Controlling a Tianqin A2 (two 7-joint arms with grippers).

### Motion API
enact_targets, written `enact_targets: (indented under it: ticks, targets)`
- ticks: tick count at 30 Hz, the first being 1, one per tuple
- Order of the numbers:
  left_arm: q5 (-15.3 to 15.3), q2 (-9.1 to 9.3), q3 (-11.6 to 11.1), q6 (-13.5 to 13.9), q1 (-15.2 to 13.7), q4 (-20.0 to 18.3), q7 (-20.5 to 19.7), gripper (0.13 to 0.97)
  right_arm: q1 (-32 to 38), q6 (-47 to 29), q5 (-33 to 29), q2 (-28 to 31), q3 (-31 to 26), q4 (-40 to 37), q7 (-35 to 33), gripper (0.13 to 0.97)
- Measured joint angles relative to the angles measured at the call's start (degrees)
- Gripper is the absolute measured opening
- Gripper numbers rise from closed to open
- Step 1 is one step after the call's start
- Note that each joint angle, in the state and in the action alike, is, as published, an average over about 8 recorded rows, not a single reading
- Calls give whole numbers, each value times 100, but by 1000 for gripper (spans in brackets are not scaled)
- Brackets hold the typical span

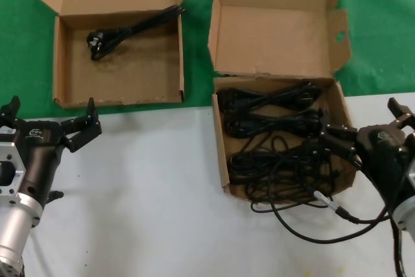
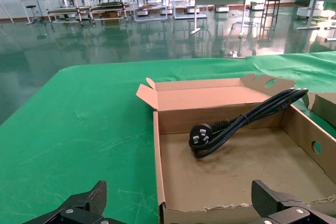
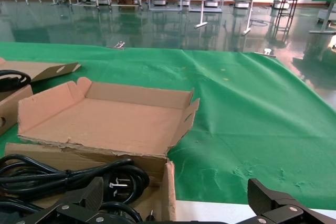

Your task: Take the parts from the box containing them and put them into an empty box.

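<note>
Over at the squarish box (image 1: 224, 154), tangled cables (image 1: 275, 137) are being approached by the spread-open right gripper (image 1: 337, 144), with none held yet, one already lying in the wider box (image 1: 61, 63).

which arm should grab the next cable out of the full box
The right. The right gripper hovers open at the edge of the squarish box over its cables; the left gripper sits open before the wider box, away from them.
</note>
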Motion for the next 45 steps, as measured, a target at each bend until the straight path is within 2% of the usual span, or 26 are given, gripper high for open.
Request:
enact_targets:
  ticks: [45]
  targets:
    - [0, 0, 0, 0, 0, 0, 0, 966, 0, 0, 0, 0, 0, 0, 0, 966]
